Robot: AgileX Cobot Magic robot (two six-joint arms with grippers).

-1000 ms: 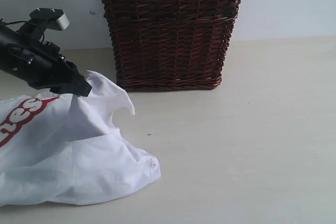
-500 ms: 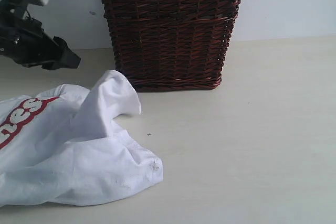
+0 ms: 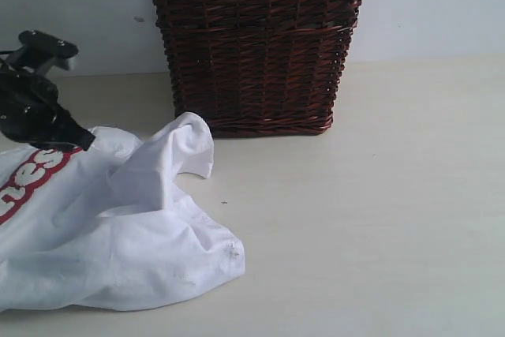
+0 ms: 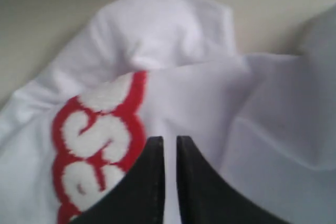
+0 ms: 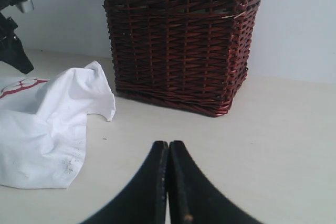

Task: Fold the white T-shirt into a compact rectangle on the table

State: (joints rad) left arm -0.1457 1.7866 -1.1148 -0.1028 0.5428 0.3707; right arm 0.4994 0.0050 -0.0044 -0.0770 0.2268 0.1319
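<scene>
White cotton T-shirt with red-outlined lettering (image 3: 118, 234) lies crumpled at the lower left of the pale beige table (image 3: 379, 195) as the left gripper (image 3: 79, 141) returns to it.

Exterior view: half a second earlier that black gripper hung clear of the cloth; now its tip is still above the shirt's upper edge, left of the dark brown wicker basket (image 3: 252, 45). Left wrist view: the left gripper (image 4: 169, 142) has its jaws drawn to a thin slit over fabric beside the fuzzy lettering (image 4: 100, 129); no fold is pinched. Right wrist view: the right gripper (image 5: 168, 148) is fully closed and empty above bare table, well apart from the shirt. A fresh grasp seems under way; folding looks barely begun.
</scene>
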